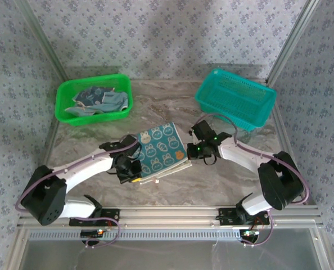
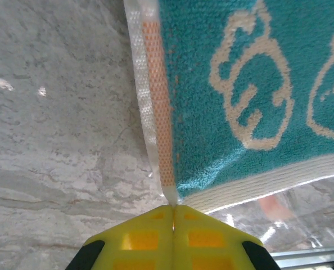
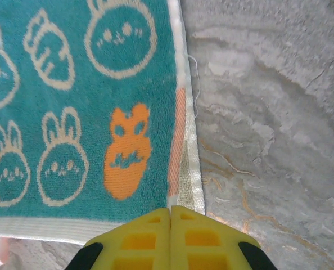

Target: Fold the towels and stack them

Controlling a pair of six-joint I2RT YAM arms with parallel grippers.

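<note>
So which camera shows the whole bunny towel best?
The top camera: there the towel shows nearly whole. The left wrist camera gets one corner up close, the right wrist camera another corner with an orange face.

A robot test cell: wallpapered panels [image 1: 156,34], aluminium rail [image 1: 172,216], marble-print table [image 1: 161,107].

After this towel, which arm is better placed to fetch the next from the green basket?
Probably left. The green basket holding more towels lies on the same side as the left tool; the right tool is across the towel both pinch, nearer the teal basket.
</note>
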